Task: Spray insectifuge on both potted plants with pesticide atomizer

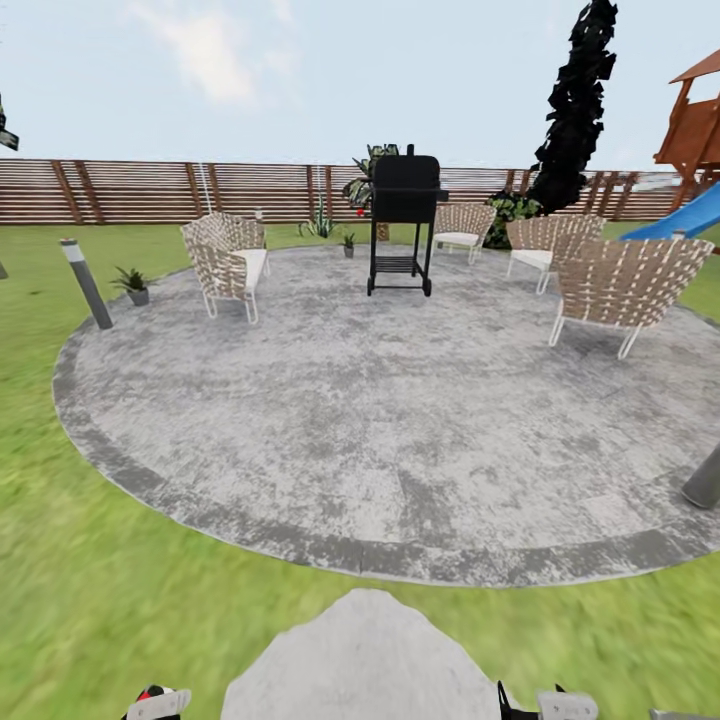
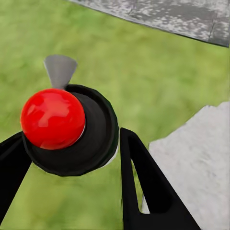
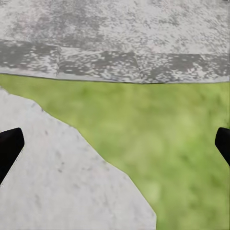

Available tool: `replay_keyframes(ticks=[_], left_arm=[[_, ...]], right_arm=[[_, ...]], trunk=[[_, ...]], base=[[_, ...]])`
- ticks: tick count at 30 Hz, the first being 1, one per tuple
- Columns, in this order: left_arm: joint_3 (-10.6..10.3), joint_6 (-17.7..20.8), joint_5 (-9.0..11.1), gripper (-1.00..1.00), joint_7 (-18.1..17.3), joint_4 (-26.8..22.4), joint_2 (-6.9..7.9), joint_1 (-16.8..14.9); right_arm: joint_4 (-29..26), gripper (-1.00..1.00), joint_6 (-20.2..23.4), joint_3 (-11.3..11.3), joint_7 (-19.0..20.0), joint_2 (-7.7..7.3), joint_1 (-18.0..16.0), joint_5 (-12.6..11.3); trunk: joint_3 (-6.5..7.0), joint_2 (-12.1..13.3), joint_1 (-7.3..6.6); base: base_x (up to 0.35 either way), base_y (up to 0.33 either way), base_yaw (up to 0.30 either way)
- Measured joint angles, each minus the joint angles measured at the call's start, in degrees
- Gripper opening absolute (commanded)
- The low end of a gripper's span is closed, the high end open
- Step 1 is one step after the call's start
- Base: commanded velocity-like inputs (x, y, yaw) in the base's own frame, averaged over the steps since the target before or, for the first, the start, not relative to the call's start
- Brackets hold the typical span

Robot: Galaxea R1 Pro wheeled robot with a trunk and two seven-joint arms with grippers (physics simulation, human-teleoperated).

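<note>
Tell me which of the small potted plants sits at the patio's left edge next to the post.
The potted plant at the far left, beside the leaning grey post. The other potted plant stands farther back, left of the black grill.

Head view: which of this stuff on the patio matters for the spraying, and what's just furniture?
For the job:
- potted plant at the patio's left edge
- potted plant at the far edge, left of the grill

Just there:
- grill
- wicker chairs
- blue slide
- fence
</note>
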Motion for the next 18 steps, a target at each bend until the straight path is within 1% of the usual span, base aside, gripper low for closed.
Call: replay_keyframes(ticks=[18], left_arm=[[0.0,0.0,0.0,-1.0,0.0,0.0,0.0,0.0]], right_arm=[[0.1,1.0,0.0,0.0,0.1,0.0,0.0,0.0]], trunk=[[0.0,0.0,0.0]], base=[[0.339,0.0,0.0]])
